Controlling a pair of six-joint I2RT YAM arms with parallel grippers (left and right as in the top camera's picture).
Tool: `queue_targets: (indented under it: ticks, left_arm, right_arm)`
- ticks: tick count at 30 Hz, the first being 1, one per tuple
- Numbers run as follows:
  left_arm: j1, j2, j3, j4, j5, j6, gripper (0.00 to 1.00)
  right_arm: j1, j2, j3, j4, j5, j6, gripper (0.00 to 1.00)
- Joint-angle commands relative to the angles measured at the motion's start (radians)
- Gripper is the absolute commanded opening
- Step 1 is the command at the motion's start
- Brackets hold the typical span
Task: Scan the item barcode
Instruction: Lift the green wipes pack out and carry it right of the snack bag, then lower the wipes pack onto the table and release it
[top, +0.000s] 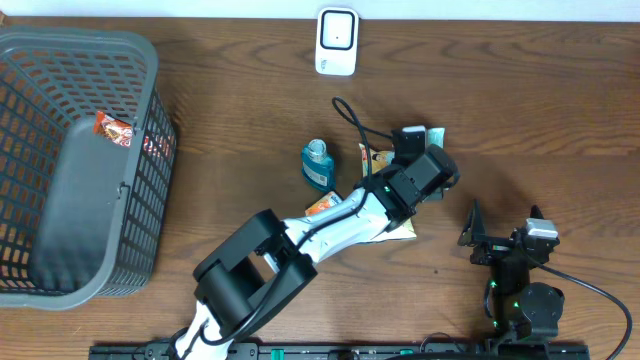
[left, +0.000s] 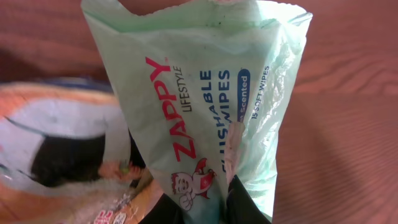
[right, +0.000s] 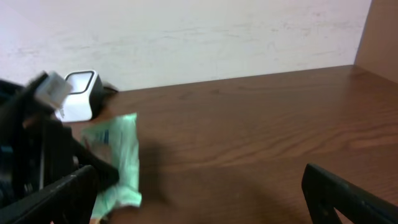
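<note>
Nearest the front edge, the right gripper (right: 199, 186) hangs idle with its jaws spread wide and nothing between them. Just beyond it, at mid-table, the left gripper (left: 205, 205) pinches the wipes (left: 205, 106) by one end. The jaws are pressed close on the film, and the pack stands up past the fingertips with its printed face to the wrist camera. Whether the pack's free end clears the table (top: 520, 90) I cannot tell from these views. A bottle (top: 317, 163) and a snack packet (top: 376, 157) lie just beside the arm. The scanner (top: 337, 42) sits at the far edge, well apart from the pack, and the basket (top: 150, 60) is off to the left.

The step in hand looks like the carry: the item is gripped but not yet presented. No barcode shows on the visible face, so it is probably on the back. The next move calls for opening the left gripper and letting the pack go over mid-table.
</note>
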Motion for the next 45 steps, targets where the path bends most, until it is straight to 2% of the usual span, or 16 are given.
queue_targets:
  ticks: [1, 4, 7, 8, 16, 23, 29, 36, 43, 45]
  left_arm:
    - [-0.019, 0.025, 0.007, -0.007, -0.027, 0.014, 0.08]
    - [-0.030, 0.035, 0.007, -0.014, -0.027, 0.014, 0.09]
    - [-0.031, 0.035, 0.007, -0.015, -0.027, 0.014, 0.22]
    - [-0.031, 0.035, 0.007, -0.015, -0.027, 0.014, 0.24]
    - [-0.031, 0.034, 0.007, -0.027, -0.027, 0.014, 0.28]
    - [-0.031, -0.009, 0.007, -0.061, -0.028, 0.077, 0.42]
    - [-0.028, -0.058, 0.007, -0.134, -0.089, 0.094, 0.43]
    - [-0.024, -0.156, 0.007, -0.202, -0.109, 0.257, 0.44]
    - [-0.023, -0.344, 0.007, -0.268, -0.111, 0.473, 0.59]
    - [-0.010, -0.413, 0.007, -0.299, -0.120, 0.502, 0.62]
  right_arm:
    - [0.012, -0.005, -0.002, -0.002, 0.002, -0.013, 0.99]
    - [0.012, -0.005, -0.002, -0.002, 0.002, -0.013, 0.99]
    - [0.012, -0.005, -0.002, -0.002, 0.002, -0.013, 0.99]
    - [0.012, -0.005, -0.002, -0.002, 0.002, -0.013, 0.99]
    - [0.012, -0.005, -0.002, -0.002, 0.002, -0.013, 0.99]
    - [0.012, -0.005, -0.002, -0.002, 0.002, -0.013, 0.99]
    - [0.012, -0.005, -0.002, -0.002, 0.003, -0.013, 0.99]
    - [0.012, -0.005, -0.002, -0.002, 0.002, -0.013, 0.99]
    - [0.012, -0.005, -0.002, -0.002, 0.002, -0.013, 0.99]
    - [0.012, -0.005, -0.002, -0.002, 0.002, -0.013, 0.99]
